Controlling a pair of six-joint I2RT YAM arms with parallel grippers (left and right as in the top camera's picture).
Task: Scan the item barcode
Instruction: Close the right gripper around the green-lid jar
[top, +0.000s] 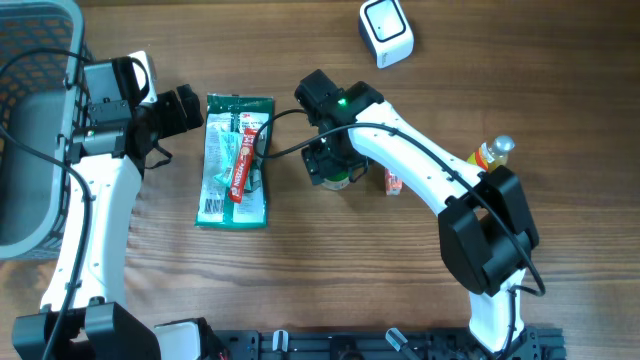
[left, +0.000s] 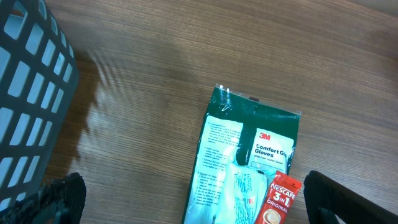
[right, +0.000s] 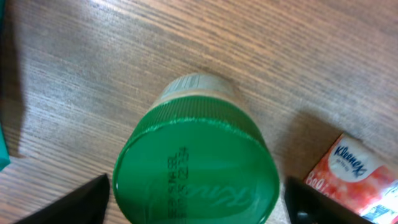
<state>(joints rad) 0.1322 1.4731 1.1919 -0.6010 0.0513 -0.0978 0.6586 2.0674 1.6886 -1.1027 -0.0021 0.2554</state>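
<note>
The green-capped bottle (right: 196, 162) stands upright on the surface (top: 300, 280) directly beneath my right jaws, which are apart and clear of its cap, near the right of the 3M gloves packet (top: 235, 160), beside which my left jaws hang wide apart, farther off.

The left arm (top: 100, 215) and right arm (top: 415, 160) are white with black joints. Black cables (top: 290, 145) run along them. A green light (top: 343, 100) glows.

Overhead camera looks straight down on the whole table (top: 300, 290); both wrist cameras face downward at close range. Left wrist shares the glove packet (top: 236, 160) (left: 249, 162) with overhead; right wrist shares the green-capped jar (top: 338, 181) (right: 196, 168).
</note>
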